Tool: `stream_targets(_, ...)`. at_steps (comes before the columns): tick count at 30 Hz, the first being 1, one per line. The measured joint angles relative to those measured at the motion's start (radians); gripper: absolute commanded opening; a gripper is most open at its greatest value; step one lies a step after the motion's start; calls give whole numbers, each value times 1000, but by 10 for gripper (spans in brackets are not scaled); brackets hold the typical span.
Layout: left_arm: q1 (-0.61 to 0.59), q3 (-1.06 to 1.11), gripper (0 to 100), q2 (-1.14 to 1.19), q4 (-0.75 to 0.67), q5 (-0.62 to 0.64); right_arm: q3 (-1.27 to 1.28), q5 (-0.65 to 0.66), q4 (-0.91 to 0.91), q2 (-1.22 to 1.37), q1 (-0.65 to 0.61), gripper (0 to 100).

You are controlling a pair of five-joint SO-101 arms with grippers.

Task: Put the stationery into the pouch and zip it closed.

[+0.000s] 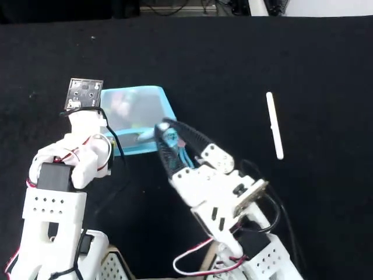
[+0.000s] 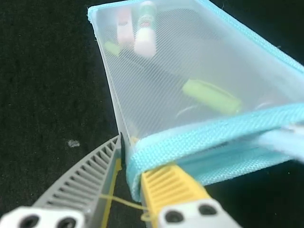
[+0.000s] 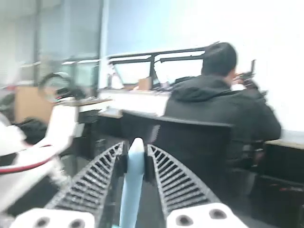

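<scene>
Inside the pouch [image 2: 228, 52], stationery [image 2: 211, 96] blurred

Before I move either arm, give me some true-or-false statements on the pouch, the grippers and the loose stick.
1. The left gripper is clamped on a corner of the pouch. True.
2. The white stick is inside the pouch. False: it lies on the table, well apart from the pouch.
3. The right gripper is open and empty. False: it is shut on a light blue strip.
4. A green item lies inside the pouch. True.
</scene>
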Motion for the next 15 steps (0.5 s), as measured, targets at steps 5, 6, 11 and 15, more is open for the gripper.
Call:
stream_targets(5, 0, 0, 30, 0, 0, 0, 23, -2, 11, -9, 15, 11)
stream_targets(6, 2, 0, 30, 0, 0, 0, 23, -2, 38, -12, 15, 11)
stream_targets(11, -2, 0, 30, 0, 0, 0, 5, 133, 285, 3, -77, 11)
stream_targets(15, -2, 0, 30, 0, 0, 0, -20, 244, 454, -3, -172, 11)
